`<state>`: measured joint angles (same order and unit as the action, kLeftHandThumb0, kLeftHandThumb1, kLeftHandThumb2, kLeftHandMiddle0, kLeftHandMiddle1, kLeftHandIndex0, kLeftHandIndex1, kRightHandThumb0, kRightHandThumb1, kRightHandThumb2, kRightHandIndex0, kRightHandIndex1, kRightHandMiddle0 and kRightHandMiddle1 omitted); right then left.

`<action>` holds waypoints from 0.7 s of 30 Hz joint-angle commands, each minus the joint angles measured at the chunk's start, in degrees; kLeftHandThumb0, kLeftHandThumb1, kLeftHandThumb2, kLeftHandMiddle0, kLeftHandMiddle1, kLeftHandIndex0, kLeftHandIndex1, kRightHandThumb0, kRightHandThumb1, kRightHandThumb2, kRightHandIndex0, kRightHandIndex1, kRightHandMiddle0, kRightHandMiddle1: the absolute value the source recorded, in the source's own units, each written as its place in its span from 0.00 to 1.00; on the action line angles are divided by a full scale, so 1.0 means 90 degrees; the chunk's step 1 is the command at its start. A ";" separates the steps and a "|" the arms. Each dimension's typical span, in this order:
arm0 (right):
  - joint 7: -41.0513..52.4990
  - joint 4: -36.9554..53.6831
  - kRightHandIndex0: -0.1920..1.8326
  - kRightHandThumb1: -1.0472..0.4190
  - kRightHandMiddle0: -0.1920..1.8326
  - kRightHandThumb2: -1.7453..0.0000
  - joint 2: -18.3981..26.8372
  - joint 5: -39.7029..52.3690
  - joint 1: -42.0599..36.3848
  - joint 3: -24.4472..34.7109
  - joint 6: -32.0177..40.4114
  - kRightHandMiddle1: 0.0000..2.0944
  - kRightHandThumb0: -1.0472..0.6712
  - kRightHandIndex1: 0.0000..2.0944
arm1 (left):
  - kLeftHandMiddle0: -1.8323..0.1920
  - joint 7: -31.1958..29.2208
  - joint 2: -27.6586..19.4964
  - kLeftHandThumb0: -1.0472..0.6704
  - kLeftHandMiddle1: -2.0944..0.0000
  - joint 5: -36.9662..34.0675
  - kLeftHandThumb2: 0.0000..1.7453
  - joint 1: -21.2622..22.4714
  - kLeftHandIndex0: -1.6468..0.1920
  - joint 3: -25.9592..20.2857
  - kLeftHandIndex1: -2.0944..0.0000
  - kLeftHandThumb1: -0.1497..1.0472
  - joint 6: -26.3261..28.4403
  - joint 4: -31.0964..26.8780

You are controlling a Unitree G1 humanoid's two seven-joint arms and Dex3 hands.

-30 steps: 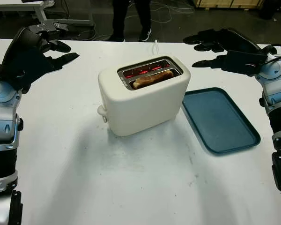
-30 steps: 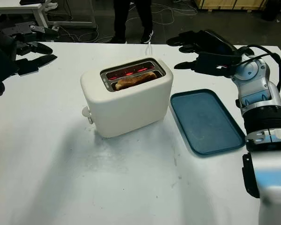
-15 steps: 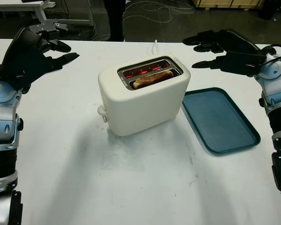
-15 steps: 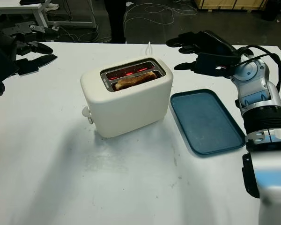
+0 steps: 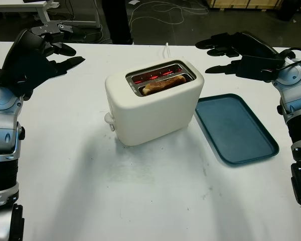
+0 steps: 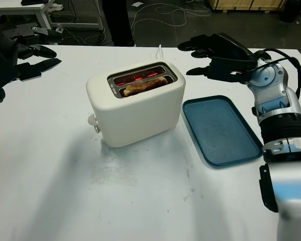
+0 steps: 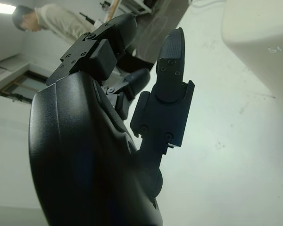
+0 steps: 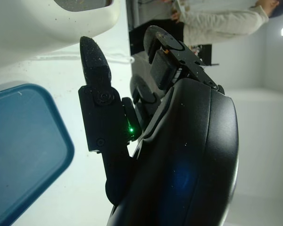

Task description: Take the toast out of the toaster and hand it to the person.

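A cream two-slot toaster stands in the middle of the white table. A browned slice of toast sits in its front slot, and the rear slot glows red. My left hand hovers open above the table's far left, well apart from the toaster. My right hand hovers open at the far right, behind the tray and level with the toaster's top. A person stands beyond the table's far edge; a pale sleeve shows in the right wrist view.
A dark teal tray lies flat just right of the toaster. The toaster's white cord runs back off the far table edge. Cables and desk legs lie on the dark floor behind.
The person behind the table has shifted to the left. Both hands and the toaster have stayed put.
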<state>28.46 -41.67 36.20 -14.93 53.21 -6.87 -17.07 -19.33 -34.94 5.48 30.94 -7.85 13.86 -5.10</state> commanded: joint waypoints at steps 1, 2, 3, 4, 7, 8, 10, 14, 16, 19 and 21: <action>-0.0035 0.0029 0.38 0.10 0.37 1.00 0.0003 0.0006 0.0065 0.0021 0.0032 0.00 0.35 0.00 | 0.74 0.0019 -0.0049 0.38 0.53 0.0053 0.09 -0.0088 0.63 0.0015 0.75 0.89 -0.0092 -0.0038; -0.0029 0.0046 0.38 0.10 0.37 1.00 0.0013 0.0004 0.0058 0.0021 0.0035 0.00 0.37 0.00 | 0.75 0.0010 -0.0049 0.39 0.53 0.0053 0.09 -0.0088 0.63 0.0015 0.75 0.89 -0.0066 -0.0051; -0.0027 0.0063 0.38 0.10 0.36 1.00 0.0020 0.0001 0.0051 0.0021 0.0044 0.00 0.37 0.00 | 0.75 0.0008 -0.0048 0.39 0.53 0.0058 0.09 -0.0089 0.64 0.0016 0.75 0.89 -0.0061 -0.0056; -0.0029 0.0058 0.38 0.10 0.36 1.00 0.0021 -0.0002 0.0053 0.0019 0.0037 0.00 0.38 0.00 | 0.75 0.0012 -0.0050 0.39 0.53 0.0067 0.09 -0.0089 0.64 0.0018 0.75 0.89 -0.0102 -0.0032; -0.0056 0.0028 0.38 0.10 0.37 1.00 0.0020 -0.0032 0.0065 -0.0002 -0.0038 0.00 0.37 0.00 | 0.75 0.0029 0.0000 0.38 0.54 0.0018 0.09 -0.0085 0.63 -0.0011 0.75 0.89 -0.0074 0.0003; -0.0041 0.0034 0.38 0.10 0.37 1.00 0.0017 -0.0024 0.0069 0.0000 -0.0010 0.00 0.37 0.00 | 0.75 0.0025 0.0004 0.38 0.53 0.0007 0.09 -0.0085 0.63 -0.0017 0.75 0.89 -0.0067 0.0001; -0.0019 0.0038 0.38 0.10 0.36 1.00 0.0027 -0.0018 0.0073 0.0002 0.0006 0.00 0.36 0.00 | 0.75 0.0012 -0.0012 0.38 0.53 0.0004 0.09 -0.0086 0.63 -0.0018 0.75 0.89 -0.0079 -0.0007; -0.0010 -0.0016 0.38 0.10 0.37 1.00 0.0030 0.0003 0.0087 0.0011 -0.0059 0.00 0.36 0.00 | 0.75 0.0016 -0.0025 0.38 0.53 0.0023 0.09 -0.0107 0.64 -0.0018 0.75 0.89 -0.0037 -0.0068; 0.0007 -0.0007 0.38 0.10 0.36 1.00 0.0018 0.0022 0.0086 0.0021 -0.0014 0.00 0.37 0.00 | 0.75 0.0030 -0.0015 0.38 0.54 0.0022 0.09 -0.0119 0.64 -0.0026 0.75 0.89 -0.0045 -0.0060; 0.0005 0.0054 0.37 0.10 0.36 1.00 0.0028 -0.0020 0.0084 -0.0003 0.0062 0.00 0.35 0.00 | 0.75 0.0009 -0.0052 0.39 0.54 0.0042 0.10 -0.0132 0.64 -0.0016 0.75 0.89 -0.0135 -0.0024; 0.0008 0.0065 0.37 0.09 0.36 1.00 0.0024 -0.0011 0.0080 0.0001 0.0054 0.00 0.35 0.00 | 0.75 -0.0005 -0.0074 0.39 0.54 0.0056 0.10 -0.0129 0.64 -0.0007 0.75 0.89 -0.0127 -0.0027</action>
<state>28.46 -41.60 36.20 -14.94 53.21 -6.88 -17.04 -19.34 -34.99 5.61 30.58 -7.86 13.70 -5.11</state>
